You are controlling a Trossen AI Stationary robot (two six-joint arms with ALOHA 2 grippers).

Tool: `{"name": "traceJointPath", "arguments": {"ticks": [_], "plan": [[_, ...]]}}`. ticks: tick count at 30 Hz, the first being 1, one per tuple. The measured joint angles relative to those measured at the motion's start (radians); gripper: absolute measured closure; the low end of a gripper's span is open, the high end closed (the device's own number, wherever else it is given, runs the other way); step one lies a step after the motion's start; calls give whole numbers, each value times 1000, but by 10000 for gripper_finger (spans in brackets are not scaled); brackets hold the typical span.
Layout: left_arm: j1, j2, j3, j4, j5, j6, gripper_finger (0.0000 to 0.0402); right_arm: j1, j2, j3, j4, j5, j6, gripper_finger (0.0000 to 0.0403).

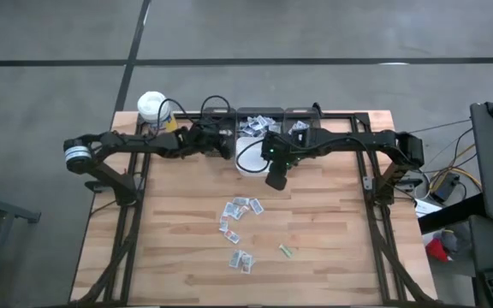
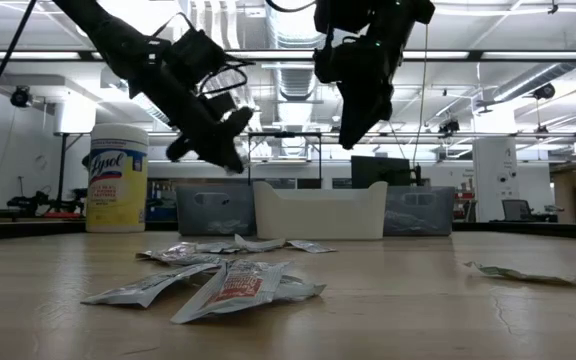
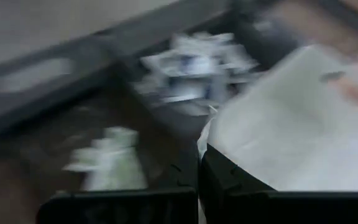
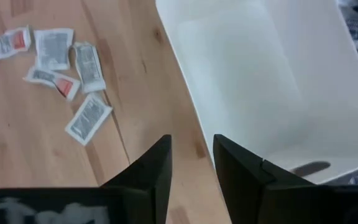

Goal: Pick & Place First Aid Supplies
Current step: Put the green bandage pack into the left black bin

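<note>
While both arms reach over the far side of the table (image 1: 187, 257), the high view shows the right gripper (image 1: 276, 178) at the near rim of the white bin (image 1: 248, 162), the left gripper (image 1: 222, 144) just beside that bin, and the packets (image 1: 240, 224) scattered well nearer than it. Low view: the right gripper hangs above the white bin, the left above the grey bin to its left. Left wrist view: its jaws are closed on a thin white packet, seen edge-on. Right wrist view: its jaws stand slightly apart, empty, at the bin's rim.

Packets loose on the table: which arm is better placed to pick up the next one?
Probably the right. Its open pincer hangs at the white bin's near edge, facing the packets. The left pincer is shut, farther back beside the bin.
</note>
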Motion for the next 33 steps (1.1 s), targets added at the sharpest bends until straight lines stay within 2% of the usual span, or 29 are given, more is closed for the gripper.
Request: {"name": "traceJointPath", "arguments": {"ticks": [4, 15, 21, 27, 30, 33], "plan": [[24, 26, 49, -123, -118, 82, 401, 0, 0, -5, -9, 0, -2, 301], [61, 219, 241, -393, -130, 240, 395, -1, 0, -5, -7, 0, -34, 331], [74, 212, 271, -395, -45, 273, 353, -1, 0, -5, -3, 0, -30, 332], [90, 175, 271, -434, -37, 277, 288, 0, 0, -5, -3, -1, -17, 326], [90, 117, 271, -456, -35, 278, 275, 11, 0, -5, -11, -17, 1, 328], [89, 38, 270, -474, -8, 264, 274, 35, -1, -6, -48, -83, -2, 334]]}}
